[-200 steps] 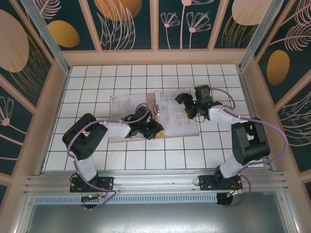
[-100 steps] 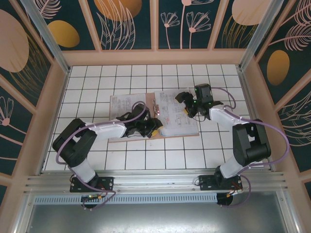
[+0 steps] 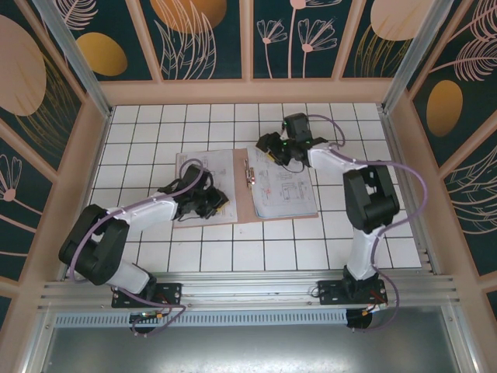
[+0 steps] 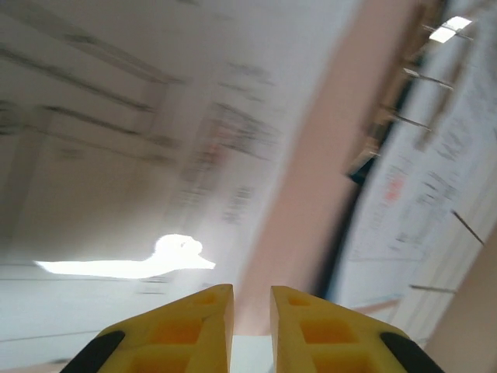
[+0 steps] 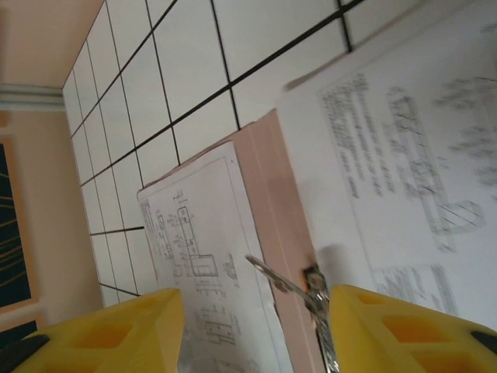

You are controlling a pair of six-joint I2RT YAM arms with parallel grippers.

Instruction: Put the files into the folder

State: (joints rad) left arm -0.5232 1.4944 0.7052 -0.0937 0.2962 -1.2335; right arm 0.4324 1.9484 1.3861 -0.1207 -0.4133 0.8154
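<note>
The pinkish-brown folder (image 3: 242, 203) lies open on the tiled table, with a metal clip (image 3: 250, 169) on its spine. One white printed file (image 3: 206, 165) covers its left half and another white printed sheet (image 3: 283, 190) covers the right half, a thin teal edge showing beneath it (image 3: 286, 215). My left gripper (image 3: 220, 203) is low at the folder's near edge; its yellow fingers (image 4: 194, 322) are nearly together with nothing between them. Over the far end of the spine, my right gripper (image 3: 265, 148) is open, with the clip (image 5: 299, 284) seen between its fingers (image 5: 116, 334).
Wooden walls (image 3: 248, 91) box in the tiled table (image 3: 140, 124) at the back and both sides. Bare tiles surround the folder on every side. The right arm (image 3: 365, 194) reaches along the folder's right side.
My left gripper slid left from the spine to the left sheet's near edge. The right gripper moved left to the spine's far end, and its jaws narrowed.
</note>
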